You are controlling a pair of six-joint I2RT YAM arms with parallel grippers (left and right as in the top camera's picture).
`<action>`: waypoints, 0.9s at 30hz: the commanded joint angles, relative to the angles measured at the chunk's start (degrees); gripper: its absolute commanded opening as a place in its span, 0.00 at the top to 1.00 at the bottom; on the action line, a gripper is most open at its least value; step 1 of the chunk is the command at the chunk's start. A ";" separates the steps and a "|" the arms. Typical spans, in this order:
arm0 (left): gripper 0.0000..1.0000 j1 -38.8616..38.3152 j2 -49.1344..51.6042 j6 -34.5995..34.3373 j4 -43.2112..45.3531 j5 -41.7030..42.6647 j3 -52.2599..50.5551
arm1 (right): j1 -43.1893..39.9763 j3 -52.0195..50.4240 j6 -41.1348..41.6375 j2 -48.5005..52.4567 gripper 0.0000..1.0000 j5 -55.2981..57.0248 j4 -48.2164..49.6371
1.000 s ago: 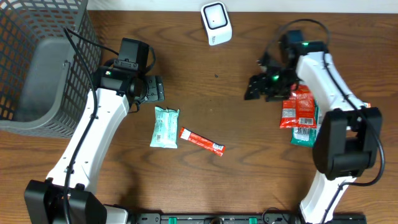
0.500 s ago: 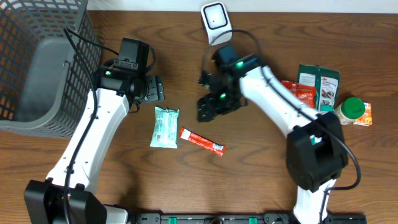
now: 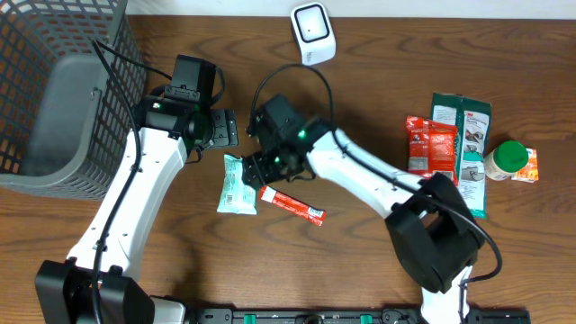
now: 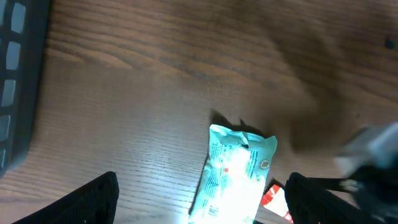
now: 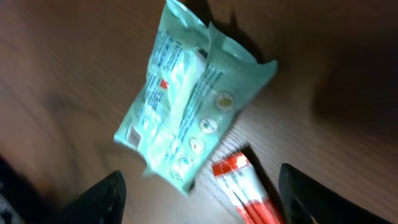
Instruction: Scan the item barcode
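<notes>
A mint-green packet (image 3: pixel 239 184) lies flat on the wooden table, with a red stick sachet (image 3: pixel 292 204) just to its right. The white scanner (image 3: pixel 312 32) stands at the back edge. My right gripper (image 3: pixel 261 169) hovers open over the gap between packet and sachet, holding nothing. The right wrist view shows the green packet (image 5: pixel 189 118) and the sachet's end (image 5: pixel 245 190) between its dark fingertips (image 5: pixel 99 199). My left gripper (image 3: pixel 225 128) stands open above and behind the packet. Its wrist view shows the packet (image 4: pixel 236 171) lying between the fingers (image 4: pixel 93 199), untouched.
A grey mesh basket (image 3: pixel 54 90) fills the far left. At the right lie red snack packs (image 3: pixel 430 153), a green pack (image 3: pixel 463 126) and a green-capped bottle (image 3: pixel 508 160). The right arm stretches across the table's middle.
The right arm has swung from the snack packs at the right, past the scanner, left to the green packet. The left arm has not moved.
</notes>
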 commanded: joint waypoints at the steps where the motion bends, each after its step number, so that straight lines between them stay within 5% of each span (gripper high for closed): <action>1: 0.14 0.09 0.52 -0.28 -0.17 -0.72 -0.17 | 0.74 -4.50 9.62 -1.05 0.27 1.81 4.92; 9: 0.14 0.09 0.52 -0.26 -0.17 -0.72 -0.17 | 0.57 -8.92 11.89 -1.05 0.23 5.11 18.29; 15: 0.14 0.09 0.52 -0.26 -0.15 -0.72 -0.17 | 1.36 -9.53 12.52 -1.03 0.24 8.44 18.78; 22: 0.14 0.09 0.52 -0.26 -0.17 -0.72 -0.17 | 1.77 -12.09 12.50 -1.03 0.07 8.41 20.44; 27: 0.14 0.09 0.52 -0.26 -0.17 -0.72 -0.17 | 1.86 -12.13 12.50 -1.03 0.07 8.17 21.42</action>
